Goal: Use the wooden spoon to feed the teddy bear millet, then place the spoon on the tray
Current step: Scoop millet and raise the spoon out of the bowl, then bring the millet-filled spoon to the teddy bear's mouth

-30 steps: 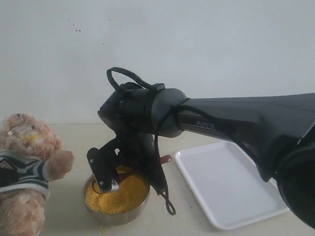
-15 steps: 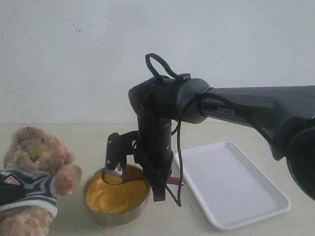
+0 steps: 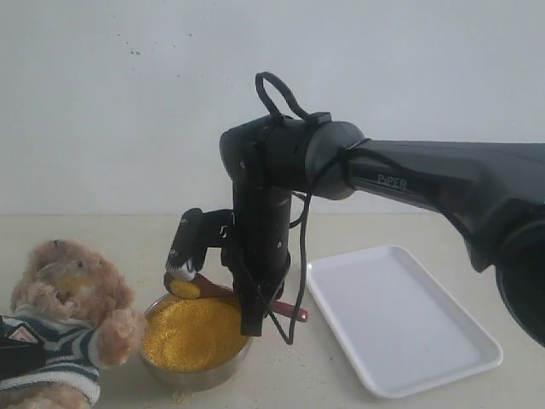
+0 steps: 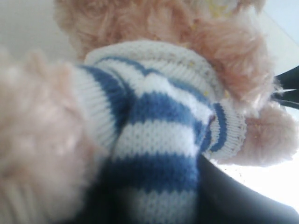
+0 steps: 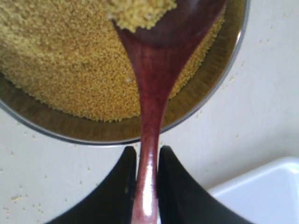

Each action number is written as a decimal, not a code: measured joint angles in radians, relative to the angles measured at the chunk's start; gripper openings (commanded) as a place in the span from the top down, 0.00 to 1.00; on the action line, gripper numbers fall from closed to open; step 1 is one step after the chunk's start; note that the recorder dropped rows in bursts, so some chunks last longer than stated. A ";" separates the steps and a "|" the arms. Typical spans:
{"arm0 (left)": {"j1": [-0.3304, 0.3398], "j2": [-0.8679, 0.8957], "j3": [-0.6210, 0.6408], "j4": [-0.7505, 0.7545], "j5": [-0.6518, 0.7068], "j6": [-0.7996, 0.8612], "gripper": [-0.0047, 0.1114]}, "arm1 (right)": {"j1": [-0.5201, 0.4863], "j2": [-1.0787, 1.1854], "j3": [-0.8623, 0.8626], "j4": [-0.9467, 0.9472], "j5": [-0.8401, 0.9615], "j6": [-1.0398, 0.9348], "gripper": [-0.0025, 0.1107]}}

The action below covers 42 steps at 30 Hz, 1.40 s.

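Observation:
The teddy bear (image 3: 64,294) in its striped shirt sits at the far left, its shirt (image 4: 159,126) filling the left wrist view. My left gripper (image 4: 154,198) is shut on the bear's body, seen as a dark shape (image 3: 13,354) at the bear's side. My right gripper (image 5: 147,156) is shut on the thin handle of the wooden spoon (image 5: 152,74). The spoon (image 3: 192,288) is held just above the steel bowl's (image 3: 192,375) back rim, with a heap of millet in its bowl. More millet (image 3: 194,332) fills the steel bowl. The white tray (image 3: 400,319) lies to the right.
Loose yellow grains (image 3: 183,396) lie scattered on the beige table around the bowl. The right arm (image 3: 443,183) stretches in from the right above the tray. A plain white wall stands behind.
The right gripper has tilted the loaded spoon up out of the millet and turned it toward the bear. The bear has moved lower and a little toward the bowl.

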<state>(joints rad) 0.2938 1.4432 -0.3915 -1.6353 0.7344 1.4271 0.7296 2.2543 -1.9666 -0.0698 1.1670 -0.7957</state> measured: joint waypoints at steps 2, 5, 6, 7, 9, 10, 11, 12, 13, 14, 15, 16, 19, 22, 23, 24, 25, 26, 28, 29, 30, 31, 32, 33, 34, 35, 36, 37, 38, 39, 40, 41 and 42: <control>0.000 0.000 0.004 0.000 0.000 0.000 0.93 | 0.000 0.000 -0.036 0.010 0.028 0.004 0.98; 0.000 -0.001 0.024 0.000 0.000 -0.002 0.93 | 0.000 0.000 -0.073 0.019 0.040 0.013 0.98; 0.000 -0.001 0.035 0.000 0.000 -0.002 0.93 | 0.000 0.000 -0.078 0.019 0.042 0.018 0.98; 0.000 -0.002 0.043 0.000 0.000 -0.002 0.93 | 0.000 0.000 -0.084 0.023 0.044 0.021 0.98; 0.000 -0.002 0.073 0.000 0.000 0.000 0.93 | 0.000 0.000 -0.086 0.036 0.048 0.062 0.98; 0.000 -0.002 0.082 0.000 0.000 0.000 0.93 | 0.000 0.000 -0.086 0.045 0.050 0.080 0.98; 0.000 -0.002 0.101 0.000 0.001 0.002 0.93 | 0.000 0.000 -0.086 0.070 0.050 0.101 0.98; 0.000 -0.002 0.110 0.000 0.005 0.004 0.93 | 0.000 0.000 -0.086 0.088 0.050 0.110 0.98; 0.000 -0.002 0.119 0.000 0.013 0.003 0.93 | 0.000 0.000 -0.086 0.100 0.050 0.121 0.98; 0.000 -0.002 0.127 0.000 0.024 0.004 0.93 | 0.000 0.000 -0.086 0.112 0.050 0.132 0.98; 0.000 -0.002 0.133 0.000 0.036 0.004 0.93 | 0.000 0.000 -0.086 0.115 0.052 0.147 0.98; 0.000 -0.002 0.140 0.000 0.051 0.004 0.93 | 0.000 0.000 -0.086 0.115 0.052 0.170 0.98; 0.000 -0.003 0.159 0.003 0.094 0.004 0.93 | 0.000 0.000 -0.086 0.083 0.052 0.292 0.98; 0.000 -0.005 0.176 0.004 0.108 0.004 0.93 | 0.000 0.000 -0.086 0.085 0.052 0.408 0.98; 0.000 -0.005 0.185 0.006 0.115 0.004 0.93 | 0.000 0.000 -0.086 0.095 0.052 0.438 0.98; 0.000 -0.005 0.193 0.006 0.120 0.004 0.93 | 0.000 0.000 -0.086 0.103 0.052 0.472 0.98; 0.000 -0.005 0.203 0.006 0.130 0.004 0.93 | 0.000 0.000 -0.086 0.104 0.052 0.500 0.98; 0.000 -0.005 0.210 0.006 0.135 0.004 0.93 | 0.000 0.000 -0.086 0.106 0.052 0.523 0.98; 0.000 -0.005 0.221 0.006 0.137 0.004 0.93 | 0.000 0.000 -0.086 0.118 0.052 0.543 0.98; 0.000 -0.005 0.223 0.008 0.137 0.004 0.93 | 0.000 0.000 -0.086 0.131 0.054 0.549 0.98; 0.000 -0.005 0.226 0.010 0.139 0.004 0.93 | 0.000 0.000 -0.086 0.142 0.054 0.554 0.98; 0.000 -0.005 0.228 0.015 0.141 0.004 0.93 | 0.000 0.000 -0.086 0.156 0.054 0.556 0.98; 0.000 -0.005 0.231 0.020 0.141 0.004 0.93 | 0.000 0.000 -0.086 0.171 0.054 0.561 0.98; 0.000 -0.005 0.230 0.029 0.143 0.004 0.93 | 0.000 0.000 -0.086 0.182 0.054 0.564 0.98; 0.000 -0.005 0.230 0.036 0.145 0.004 0.93 | 0.000 0.000 -0.086 0.192 0.054 0.566 0.98; 0.000 -0.005 0.230 0.045 0.147 0.004 0.93 | 0.000 0.000 -0.086 0.210 0.054 0.570 0.98; 0.000 -0.005 0.230 0.048 0.149 0.004 0.93 | 0.000 0.000 -0.086 0.217 0.054 0.572 0.98; 0.000 -0.005 0.230 0.048 0.149 0.004 0.93 | 0.000 0.000 -0.086 0.225 0.054 0.577 0.98; 0.000 -0.005 0.230 0.041 0.149 0.004 0.93 | 0.000 0.000 -0.086 0.235 0.054 0.579 0.98; 0.000 -0.005 0.230 0.035 0.149 0.004 0.93 | 0.000 0.000 -0.086 0.243 0.054 0.581 0.98; 0.000 -0.005 0.230 0.027 0.149 0.004 0.93 | 0.000 0.000 -0.086 0.251 0.054 0.584 0.98; 0.000 -0.005 0.230 0.022 0.149 0.004 0.93 | 0.000 0.000 -0.086 0.258 0.054 0.588 0.98; 0.000 -0.005 0.228 0.020 0.149 0.002 0.93 | 0.000 0.000 -0.086 0.261 0.054 0.588 0.98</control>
<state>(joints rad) 0.2938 1.4387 -0.1635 -1.6156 0.8835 1.4288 0.7296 2.2543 -2.0526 0.1907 1.2212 -0.2074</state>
